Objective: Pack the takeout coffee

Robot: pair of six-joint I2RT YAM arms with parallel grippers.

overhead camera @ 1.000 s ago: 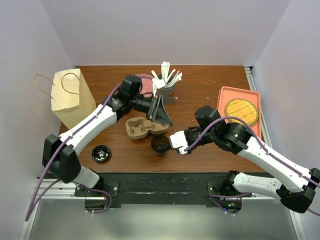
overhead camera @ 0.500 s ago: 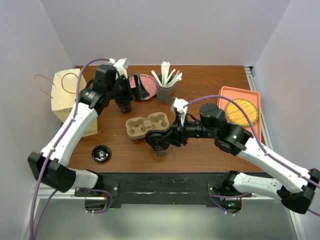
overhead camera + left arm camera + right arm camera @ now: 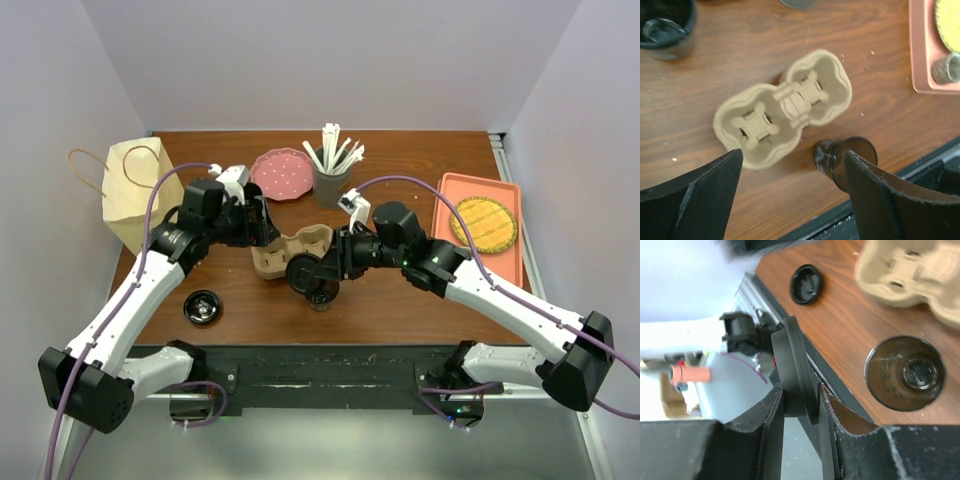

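Currently early step, I judge: coffee (image 3: 665, 25) not yet packed, 2 carrier (image 3: 785, 107) pockets empty. Coffee upright on table (image 3: 740, 60), near carrier but apart; black, lidless, lettering not visible. Left gripper (image 3: 792, 151) spread wide, empty, above carrier. Right gripper (image 3: 800, 390) clenched on black lid (image 3: 792, 355) above lidless cup (image 3: 904, 372). Next, I reckon: left goes to lidless cup, helps put lid on.

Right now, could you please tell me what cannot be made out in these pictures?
- Takeout coffee: cut off by the left wrist view's edge, lettering unseen; the left arm covers it in the top view.
- Lidless cup: top view, half under the right gripper and its black lid.
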